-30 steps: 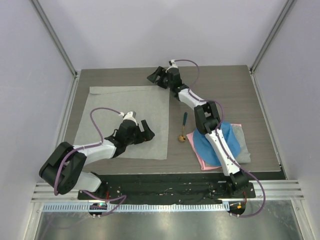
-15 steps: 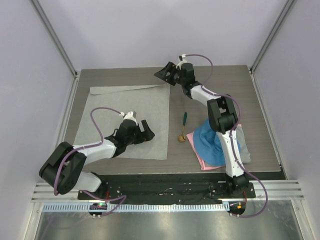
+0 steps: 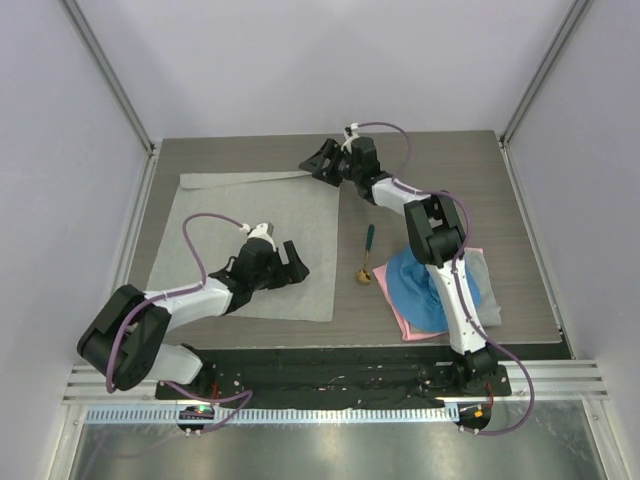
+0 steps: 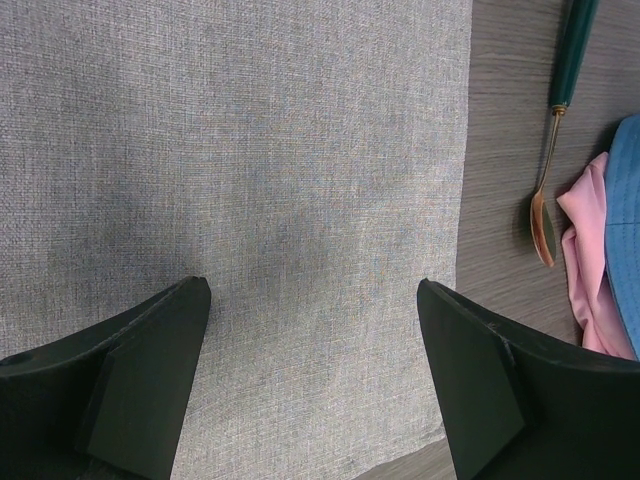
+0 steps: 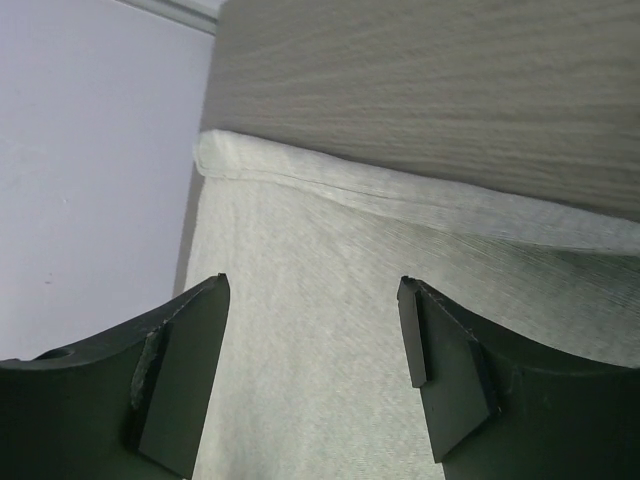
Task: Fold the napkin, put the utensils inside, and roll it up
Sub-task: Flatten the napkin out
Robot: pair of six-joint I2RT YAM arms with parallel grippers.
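Pincer status: left pincer is wide apart, nothing between the jaws. It sits low over the near right part of the napkin. Wrist view shows both fingertips down by the cloth with bare grey weave between them. Can't tell if they actually touch the fabric.

Right pincer is also apart, gripping nothing. I have that arm stretched out to the far side of the table, with the pincer over the napkin's far edge near its right corner. Its wrist view has that far edge running across just beyond the fingertips. Contact with the cloth isn't clear from either view.

Napkin lies spread out on the left half of the table, roughly square. Its far edge is turned over on itself into a narrow strip running left to right. Rest of it is one smooth layer.

Spoon is on bare table just right of the napkin's right edge, apart from it. Green handle points far, gold bowl near. Bowl lies just beside the pink cloth; can't tell whether they touch.

Blue cloth lies bunched on top of the pink cloth at the near right of the table, under my right arm. A grey cloth lies at their right side, partly beneath them.
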